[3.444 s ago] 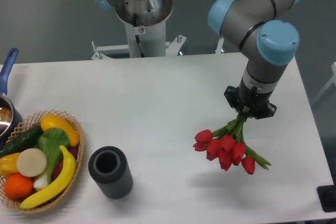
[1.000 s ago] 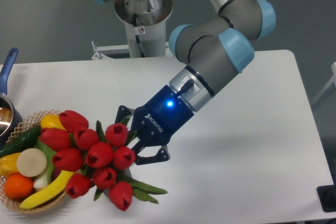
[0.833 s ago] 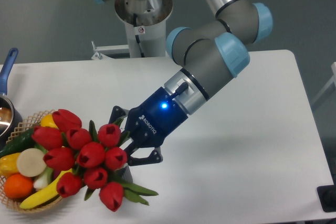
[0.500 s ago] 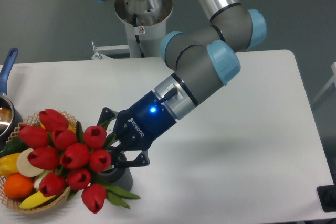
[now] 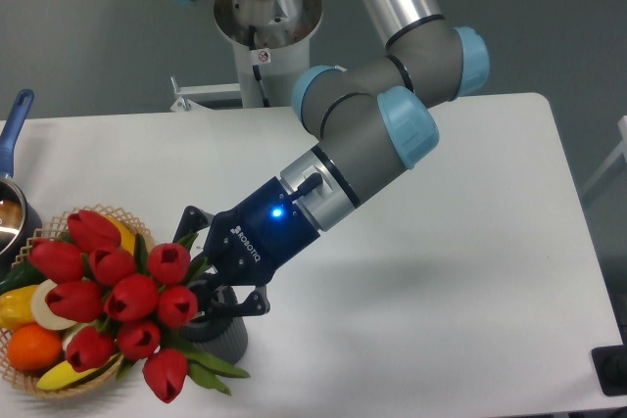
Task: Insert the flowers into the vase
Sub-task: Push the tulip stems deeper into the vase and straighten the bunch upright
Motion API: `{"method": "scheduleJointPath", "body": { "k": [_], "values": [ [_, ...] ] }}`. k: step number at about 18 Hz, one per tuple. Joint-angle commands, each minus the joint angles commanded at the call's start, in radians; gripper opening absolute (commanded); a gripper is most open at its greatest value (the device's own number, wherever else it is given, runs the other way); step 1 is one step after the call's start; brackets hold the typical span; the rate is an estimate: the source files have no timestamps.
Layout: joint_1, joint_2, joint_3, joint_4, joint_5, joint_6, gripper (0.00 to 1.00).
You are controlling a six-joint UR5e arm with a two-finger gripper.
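Red tulip flowers [image 5: 116, 296] with green leaves, dark grey ribbed vase [image 5: 225, 334], white table [image 5: 470, 271]

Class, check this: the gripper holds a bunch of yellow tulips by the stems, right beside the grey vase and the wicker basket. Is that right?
Not quite. The tulips are red, not yellow, as the camera view shows. The rest stands: the gripper holds them by the stems, right beside the grey vase and the wicker basket.
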Motion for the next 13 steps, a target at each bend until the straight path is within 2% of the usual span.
{"method": "scheduleJointPath", "body": {
  "k": [13],
  "values": [
    [-0.006, -0.003, -0.077, 0.0, 0.003, 0.074, 0.12]
  ]
}}
